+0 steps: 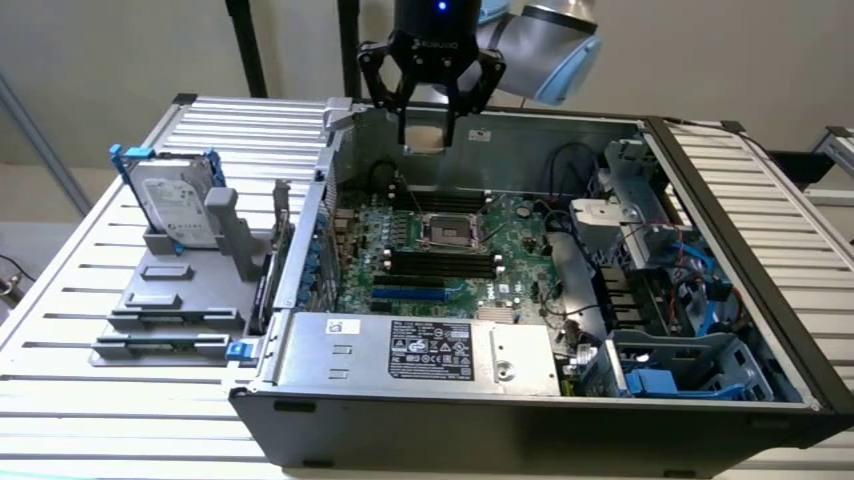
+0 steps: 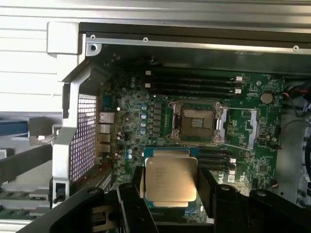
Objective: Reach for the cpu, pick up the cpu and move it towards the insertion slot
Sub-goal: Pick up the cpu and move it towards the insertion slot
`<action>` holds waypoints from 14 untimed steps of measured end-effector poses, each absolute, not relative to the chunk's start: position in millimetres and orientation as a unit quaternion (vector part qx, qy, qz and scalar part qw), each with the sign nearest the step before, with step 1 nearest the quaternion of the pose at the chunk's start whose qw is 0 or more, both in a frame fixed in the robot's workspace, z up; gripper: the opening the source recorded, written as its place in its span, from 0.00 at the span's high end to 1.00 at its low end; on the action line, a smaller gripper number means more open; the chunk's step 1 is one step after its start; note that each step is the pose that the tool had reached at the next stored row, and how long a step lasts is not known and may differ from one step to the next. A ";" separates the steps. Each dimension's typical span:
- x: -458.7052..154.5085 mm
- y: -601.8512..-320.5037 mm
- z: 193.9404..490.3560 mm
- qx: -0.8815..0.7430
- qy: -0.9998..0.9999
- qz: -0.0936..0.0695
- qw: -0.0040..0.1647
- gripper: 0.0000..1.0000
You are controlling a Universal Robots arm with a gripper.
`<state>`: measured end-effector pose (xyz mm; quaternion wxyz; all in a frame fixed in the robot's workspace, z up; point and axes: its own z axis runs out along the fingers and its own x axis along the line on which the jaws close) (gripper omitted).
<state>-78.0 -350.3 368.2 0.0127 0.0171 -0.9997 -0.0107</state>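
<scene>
**a:** so where's it at? from where i'm standing the claw (image 1: 430, 128) is up over the back edge of the open pc case (image 1: 747, 230), and there's a pale square thing pinched between its fingers.

**b:** yeah that's the cpu (image 2: 171, 180). in the wrist view you get the shiny silver lid dead on, with a black finger (image 2: 214, 194) pressed on one side and another on the opposite side. so the claw is closed on the chip and the chip is off any surface, held in the air.

**a:** so reach and pick-up are done, i'd say?

**b:** looks that way to me. what's left is the carry. the insertion slot (image 1: 449, 234) is that silver-framed square with the dark middle on the green motherboard (image 1: 514, 290), just above the long black memory slots (image 1: 434, 262) in the exterior view. the chip sits well above it and toward the rear wall of the case, not over the socket yet.

**a:** socket looks bare too, nothing in it.

**b:** right, the wrist view shows the frame (image 2: 197, 122) with the dark centre exposed. the chip looks roughly level in the grip, not tipped much.

**a:** and that hard drive (image 1: 176, 205) standing in the grey bracket on the counter (image 1: 80, 300), at the exterior view's left?

**b:** just sitting there, well apart from the claw. not part of this.
</scene>
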 end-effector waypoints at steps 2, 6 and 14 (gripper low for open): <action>-72.6 -346.2 367.2 0.017 -1.000 -0.011 0.013 0.46; -59.0 -341.9 364.9 0.017 -1.000 -0.011 0.010 0.46; -46.9 -341.4 360.9 0.012 -1.000 -0.011 0.000 0.46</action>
